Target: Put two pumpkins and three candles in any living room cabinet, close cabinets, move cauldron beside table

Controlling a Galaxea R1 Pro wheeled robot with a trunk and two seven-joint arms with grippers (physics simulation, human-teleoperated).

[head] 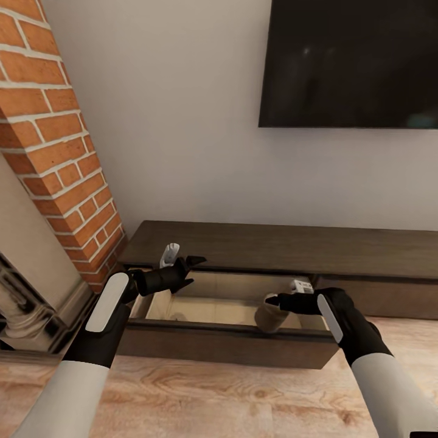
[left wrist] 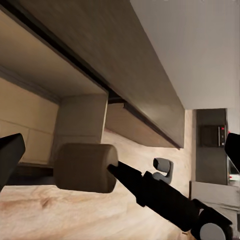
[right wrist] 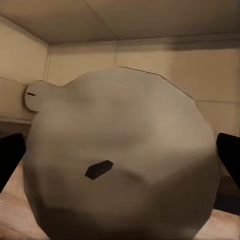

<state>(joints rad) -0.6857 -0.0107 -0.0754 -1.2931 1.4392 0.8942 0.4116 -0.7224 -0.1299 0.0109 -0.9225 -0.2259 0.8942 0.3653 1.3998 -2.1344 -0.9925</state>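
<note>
Just above the open drawer [head: 237,307] of the cabinet [head: 286,246], the right gripper [head: 272,300] pinches a candle [head: 269,316] that hangs upright over the drawer's right end, so I judge a plain release drops it inside. Further along the drawer's left end hovers the left gripper [head: 182,267], its jaws spread and empty. Inside, another candle [right wrist: 37,96] already lies near the drawer's front panel.

The candle [head: 269,314] is partly hidden behind the open drawer's front panel [head: 231,347].

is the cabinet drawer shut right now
No, in the head view the cabinet drawer is pulled out, its pale interior exposed, with the right claw holding a candle over it.
</note>
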